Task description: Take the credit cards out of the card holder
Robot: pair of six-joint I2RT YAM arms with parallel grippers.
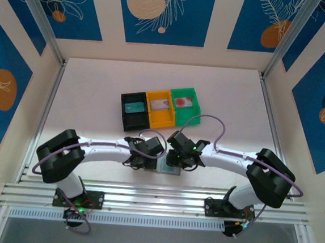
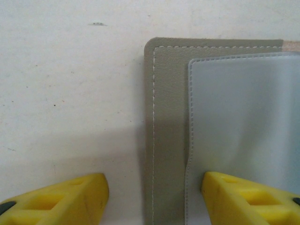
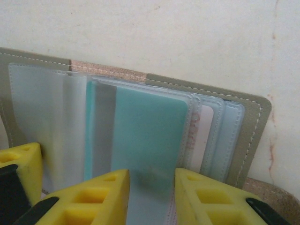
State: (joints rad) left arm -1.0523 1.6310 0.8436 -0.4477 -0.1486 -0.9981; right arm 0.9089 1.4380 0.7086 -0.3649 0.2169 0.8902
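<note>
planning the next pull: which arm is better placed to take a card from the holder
Right. The right gripper, open, straddles the teal card; the left gripper spans only the holder edge.

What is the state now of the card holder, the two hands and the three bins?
card holder: open on the table, clear pockets fanned.
pocketed card: teal, inside a clear pocket.
left hand: open, astride the holder's edge.
right hand: open, fingers beside the pocketed card.
black bin: holds a bluish card.
orange bin: holds a greyish card.
green bin: holds a red-dot card.
</note>
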